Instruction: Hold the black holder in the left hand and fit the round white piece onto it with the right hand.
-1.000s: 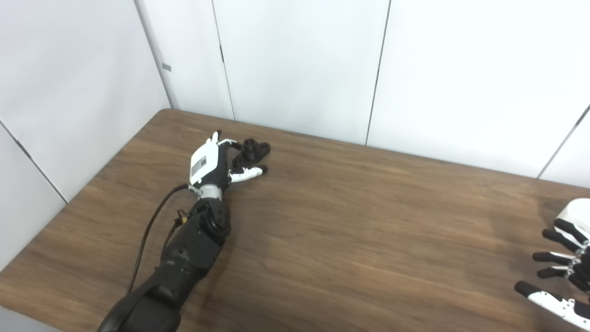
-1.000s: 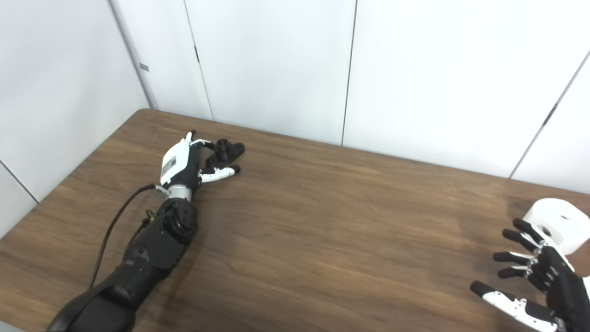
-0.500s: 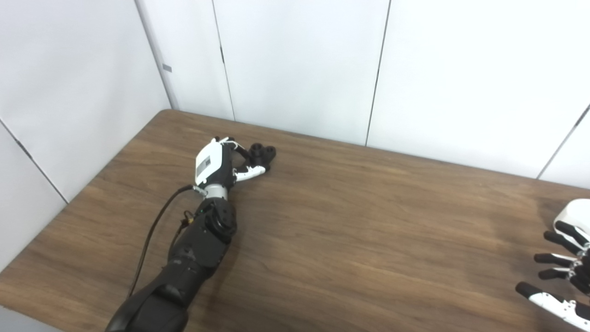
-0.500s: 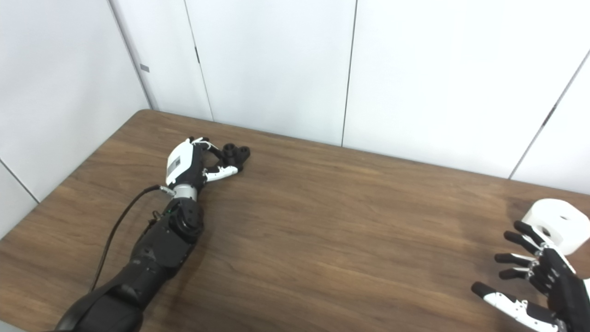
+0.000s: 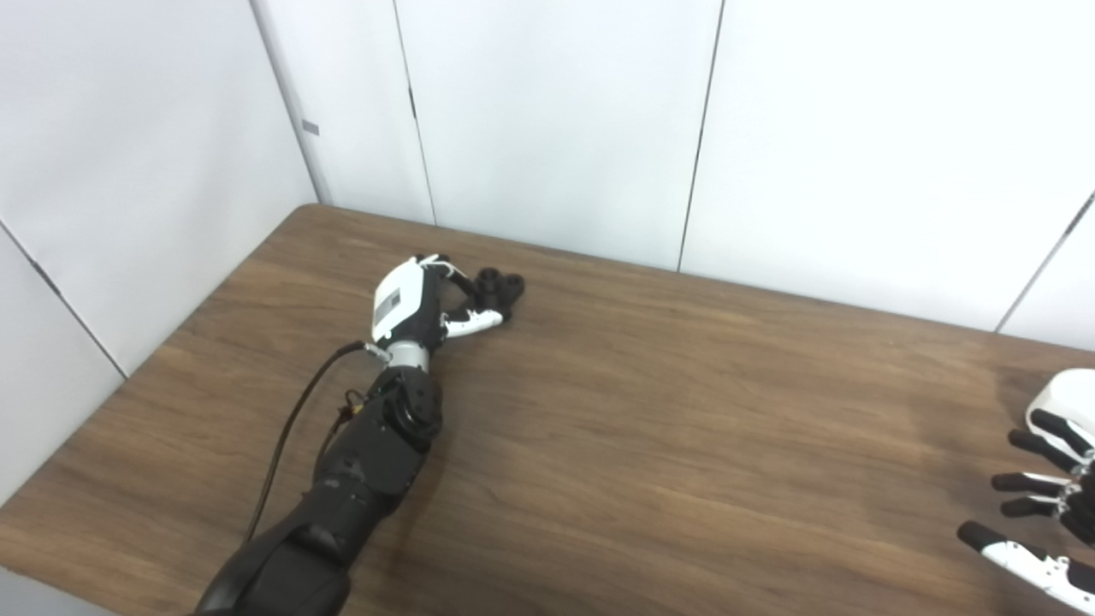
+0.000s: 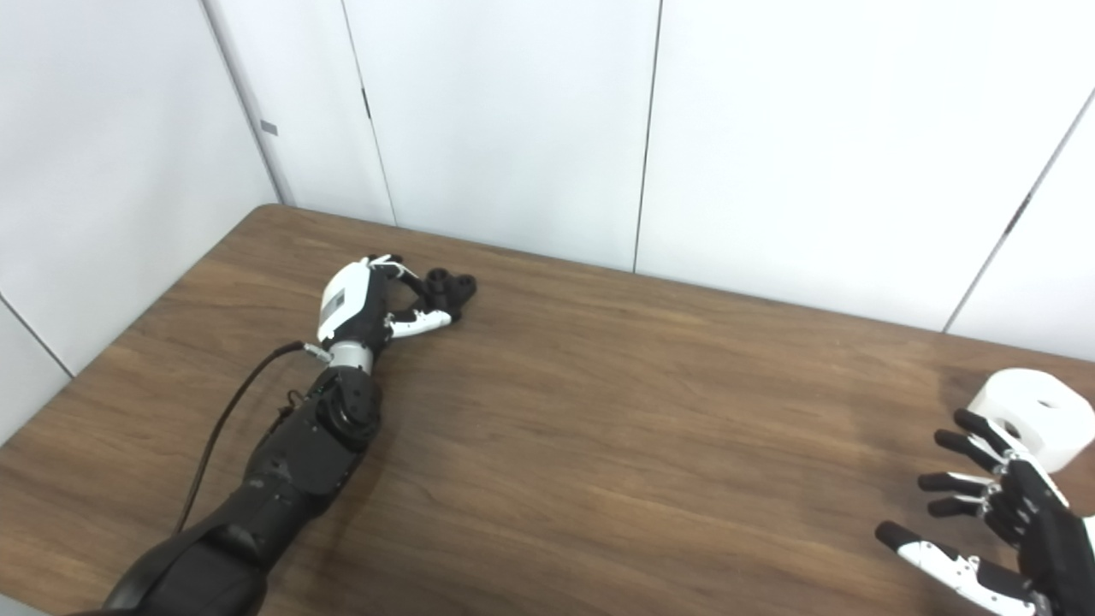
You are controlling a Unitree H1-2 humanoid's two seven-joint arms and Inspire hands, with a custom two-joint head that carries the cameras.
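No legible text or labels.

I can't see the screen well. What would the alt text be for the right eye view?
A left robot hand at the far left of a brown wooden table closes around a small black holder. At the right edge, the right robot hand is open with fingers spread beside a round white piece. White wall panels stand behind.

Dark wood-grain table [image 6: 599, 445], backed by white wall panels. At the far left, black holder [image 6: 446, 289] on the surface, wrapped by the fingers of the left hand [image 6: 364, 301]; whether lifted or resting cannot be told. At the right edge, round white piece [image 6: 1031, 417] lying flat, just behind the spread fingers of the right hand [image 6: 1009, 522].
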